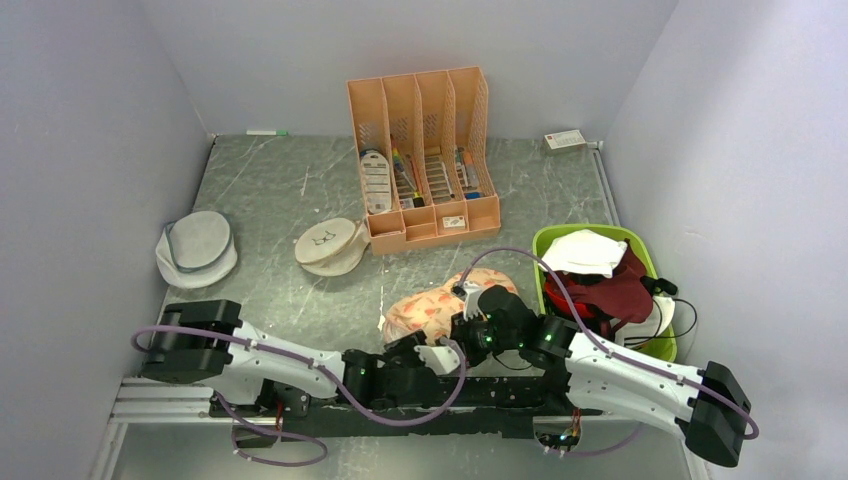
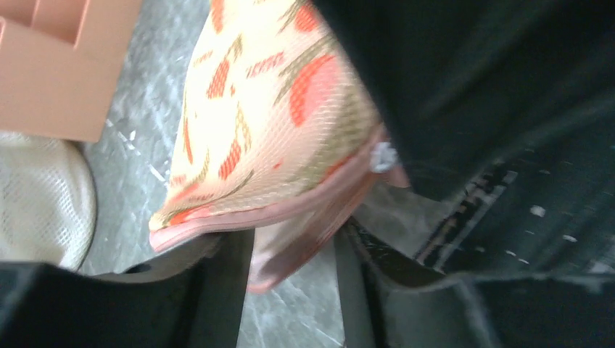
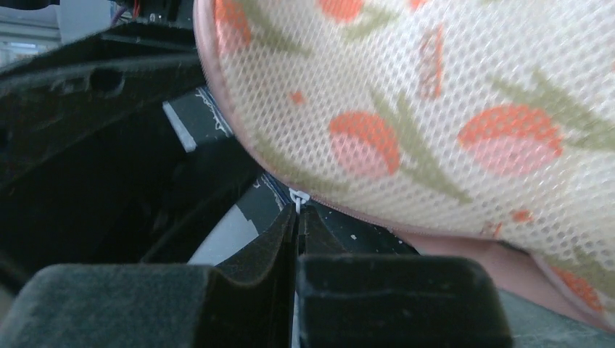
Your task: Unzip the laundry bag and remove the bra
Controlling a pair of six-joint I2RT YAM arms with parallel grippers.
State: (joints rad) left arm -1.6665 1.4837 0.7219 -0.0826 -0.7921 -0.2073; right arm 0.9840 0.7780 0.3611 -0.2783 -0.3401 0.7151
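**Chiefly, a lost pull or a dragged bag is to be feared**

The bag (image 1: 440, 303) is found on the table (image 1: 270, 190) just in front of the rack (image 1: 425, 150), on the side toward the arms, with its near edge held up. How far its zip is undone cannot be told.

The pull (image 3: 298, 196) is pinched at the very tips of the right gripper (image 3: 297, 217), whose fingers are pressed together on it. So small a hold is judged likely to be lost if the pull is tugged at an angle to the zip, and the zip would then be left as it is.

The jaws of the left gripper (image 2: 290, 239) are held apart astride a pink flap of the bag's edge (image 2: 286, 257), and no firm clamp on it is shown. If the edge is not gripped before the pull is drawn, the whole bag may be dragged along instead of being unzipped. If both layers are caught together, the opening may be pinched shut. The two wrists are crowded close, so a knock between them is also to be reckoned with.

Both arms are laid low and stretched inward from their bases, and they are brought together at the side of the bag farthest from the rack. The left wrist is pointed toward the rack. The right forearm is brought in slantwise from the right of the rack.
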